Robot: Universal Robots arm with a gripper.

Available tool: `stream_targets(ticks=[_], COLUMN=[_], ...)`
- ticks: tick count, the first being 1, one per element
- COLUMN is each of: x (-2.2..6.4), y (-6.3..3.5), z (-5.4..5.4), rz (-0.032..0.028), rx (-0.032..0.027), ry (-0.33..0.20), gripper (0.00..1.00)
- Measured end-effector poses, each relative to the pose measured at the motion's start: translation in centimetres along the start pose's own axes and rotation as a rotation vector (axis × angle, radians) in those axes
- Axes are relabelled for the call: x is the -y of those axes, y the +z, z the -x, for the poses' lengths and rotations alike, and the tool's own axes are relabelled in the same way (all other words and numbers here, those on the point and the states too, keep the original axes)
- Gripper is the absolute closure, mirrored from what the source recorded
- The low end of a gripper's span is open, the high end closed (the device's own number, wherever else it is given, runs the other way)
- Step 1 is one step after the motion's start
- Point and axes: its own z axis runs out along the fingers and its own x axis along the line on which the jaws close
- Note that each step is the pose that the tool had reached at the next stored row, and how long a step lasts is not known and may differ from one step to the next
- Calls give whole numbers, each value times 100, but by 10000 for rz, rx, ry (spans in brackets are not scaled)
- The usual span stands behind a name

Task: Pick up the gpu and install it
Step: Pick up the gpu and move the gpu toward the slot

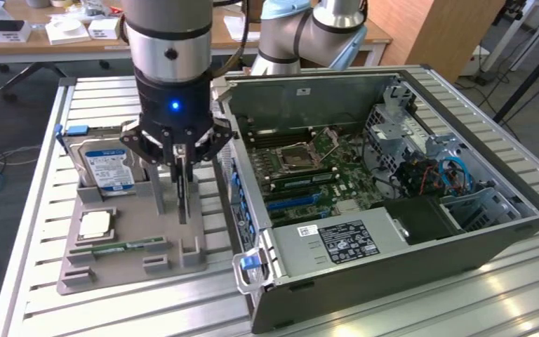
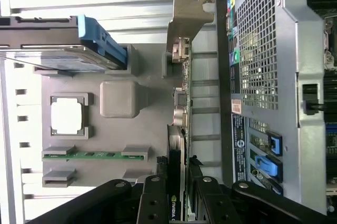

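Black hinged fingers (image 2: pixel 151 203) of the gripper (image 2: pixel 178 167) are seen clenched on the gpu (image 2: pixel 179 139), a thin dark card held on edge above the tray (image 1: pixel 129 225). A boxy steel case (image 1: pixel 494 242) is laid open just beside the matte grey tray. A silver drive (image 1: pixel 106 165) and a slim green memory stick (image 1: pixel 120 247) are held on the tray.
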Motion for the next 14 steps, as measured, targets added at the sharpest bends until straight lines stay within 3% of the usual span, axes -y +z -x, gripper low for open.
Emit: stream_targets(ticks=[14], x=[-26], y=[-635], z=[-22], rz=[0], rx=[1], ry=[0], gripper=[74])
